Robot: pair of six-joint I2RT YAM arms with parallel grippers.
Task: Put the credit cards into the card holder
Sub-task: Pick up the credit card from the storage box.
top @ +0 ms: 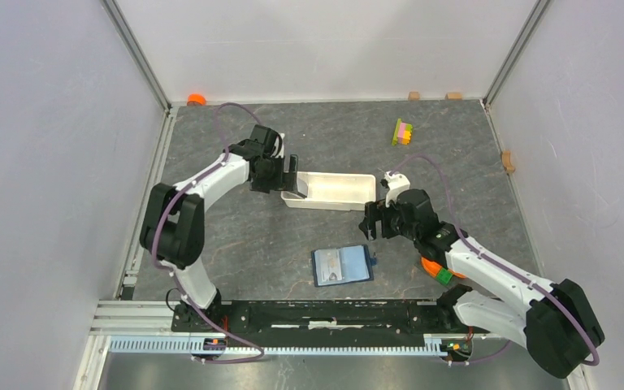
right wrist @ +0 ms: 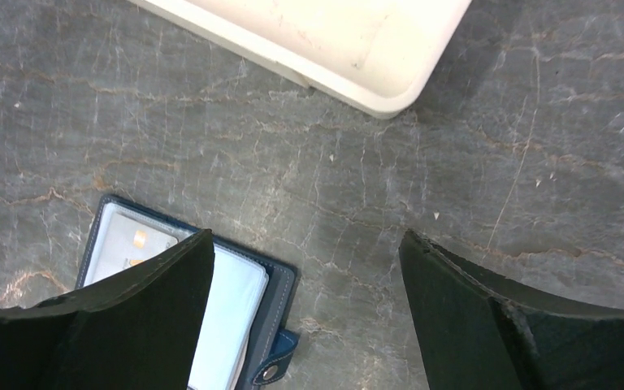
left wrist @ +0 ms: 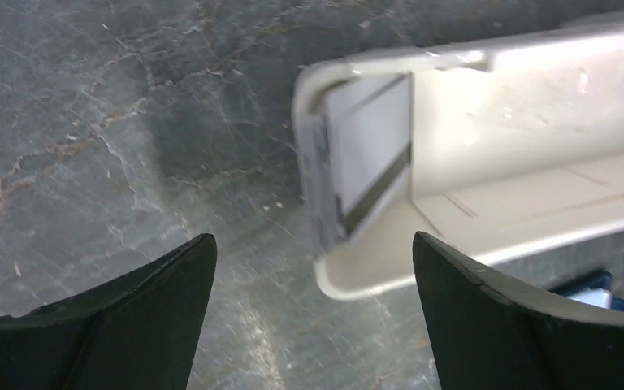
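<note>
Worktop (top: 236, 236): grey veined stone-look, white walls (top: 49, 122) around. Card holder (top: 342, 266) lies open near front. Credit cards (left wrist: 366, 162) upright at end of white tray (top: 337, 195). Left claw (left wrist: 313, 238), right claw (right wrist: 306, 236): spread wide, empty.

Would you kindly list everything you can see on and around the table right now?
credit cards: apparently two, grey, on edge against the tray's left end wall
card in holder: one, silvery, in a pocket
card holder: one, navy with a pale inside, lying open near the arm bases
tray: one, white, mid-table
block stack: one, yellow-pink-green, beyond the tray to the right
tan blocks: three, two at the far edge, one at the right edge
orange pieces: two, one at the far left corner, one with a green block under the right arm
table: one, grey marbled
left gripper: black, open, at the tray's left end
right gripper: black, open, between tray and card holder
</note>
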